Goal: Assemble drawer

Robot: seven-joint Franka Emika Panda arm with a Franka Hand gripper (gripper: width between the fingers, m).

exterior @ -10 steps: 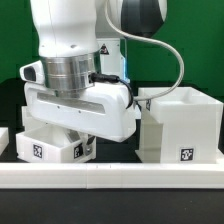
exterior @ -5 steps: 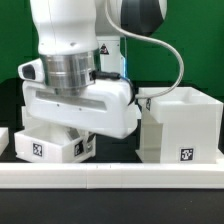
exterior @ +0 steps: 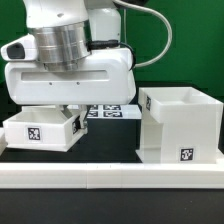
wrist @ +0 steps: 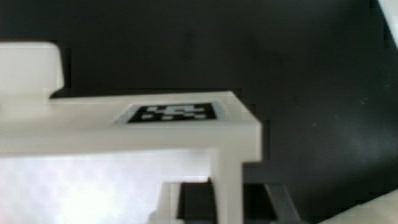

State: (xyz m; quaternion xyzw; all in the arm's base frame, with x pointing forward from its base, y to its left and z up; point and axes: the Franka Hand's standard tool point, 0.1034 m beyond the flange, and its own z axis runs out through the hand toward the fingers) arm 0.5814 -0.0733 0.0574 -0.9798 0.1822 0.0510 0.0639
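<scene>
My gripper (exterior: 72, 118) is shut on the wall of a small white drawer tray (exterior: 35, 132) and holds it at the exterior view's left, a little above the table. The tray bears a square tag on its front. The large white cube-like casing (exterior: 180, 125) stands open-topped at the exterior view's right, apart from the tray. In the wrist view the tray's tagged wall (wrist: 178, 130) runs between my fingers, and my gripper (wrist: 228, 205) sits over its thin edge. The second tray is not in view.
The marker board (exterior: 112, 111) lies flat behind, between tray and casing. A long low white rail (exterior: 110, 172) runs along the front. A white block (wrist: 27, 65) shows beyond the tray in the wrist view.
My arm has risen and shifted towards the exterior view's left, carrying the tray up and left with it. The marker board behind is now uncovered. The casing has not moved.
</scene>
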